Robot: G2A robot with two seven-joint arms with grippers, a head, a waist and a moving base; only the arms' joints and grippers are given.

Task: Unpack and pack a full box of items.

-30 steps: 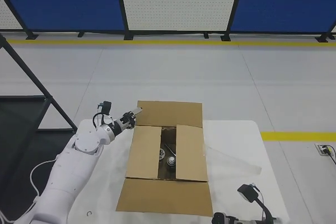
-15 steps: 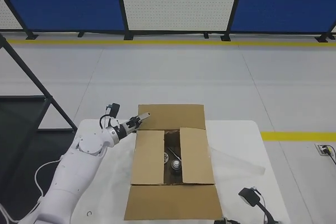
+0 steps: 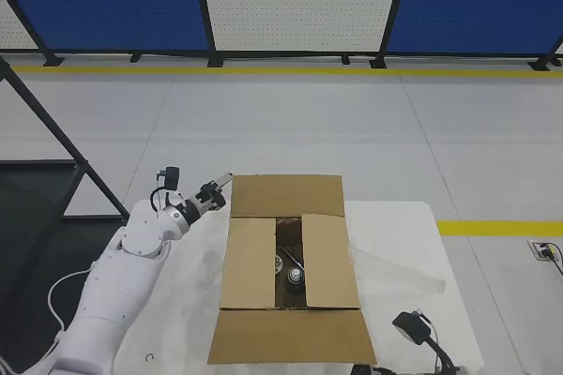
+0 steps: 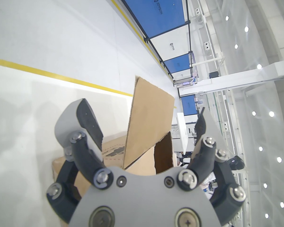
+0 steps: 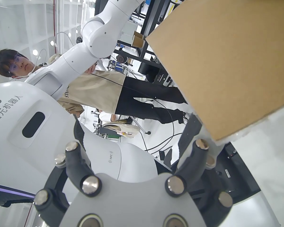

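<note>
A cardboard box (image 3: 291, 336) stands on the white table (image 3: 403, 225) with its far and near flaps folded outward. Through the gap between the side flaps I see a few metallic items (image 3: 289, 269) inside. My left gripper (image 3: 217, 187) hovers just off the box's far left corner, open and holding nothing. In the left wrist view the left gripper (image 4: 142, 115) frames a raised flap (image 4: 151, 109) beyond its fingers. My right arm (image 3: 413, 326) sits by the box's near right corner. The right gripper (image 5: 135, 131) is open under a flap (image 5: 222, 55).
A clear plastic sheet (image 3: 394, 267) lies on the table right of the box. A black metal frame (image 3: 38, 122) stands to the left of the table. A small dark ring (image 3: 148, 357) lies near the front left edge.
The left gripper reached toward the far flap's corner half a second ago, then drew back to the left. The box sits slightly nearer and further right than a second ago.
</note>
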